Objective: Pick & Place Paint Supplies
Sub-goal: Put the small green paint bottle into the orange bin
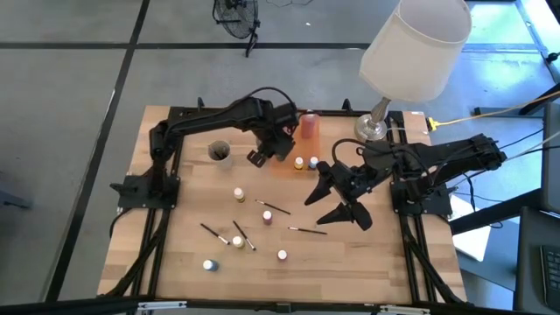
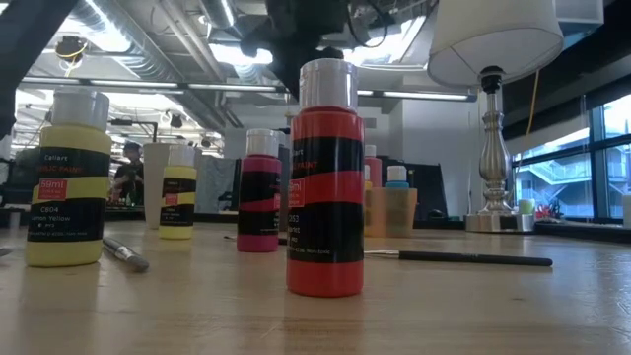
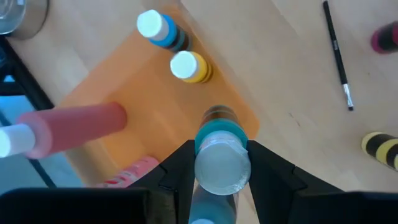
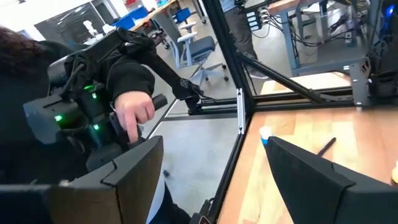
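My left gripper [image 1: 261,157] [image 3: 221,163] is shut on a small bottle [image 3: 221,167] with a pale cap and a teal band, over the near left part of a translucent orange tray [image 1: 284,166] [image 3: 149,118]. On the tray stand a yellow bottle [image 3: 189,67], a blue bottle [image 3: 158,29] and a tall pink bottle [image 1: 309,126]. More small bottles [image 1: 238,193] [image 1: 282,255] stand on their bases and thin brushes [image 1: 273,207] lie flat on the wooden table. My right gripper [image 1: 337,199] hovers open right of the tray, holding nothing. My left gripper pinches the small bottle between its two fingers [image 3: 177,171], one on each side of it, just above the teal band [image 3: 217,134]. The fingers come from above, slanting steeply down. The bottle is lifted clear above the orange tray.
A white-shaded lamp [image 1: 411,48] stands on its metal base [image 1: 372,127] at the table's far right. A pale cup [image 1: 219,151] stands far left. In the low view a red bottle [image 2: 325,177] stands closest. The right wrist view shows a person's hand [image 4: 134,112] beyond the table.
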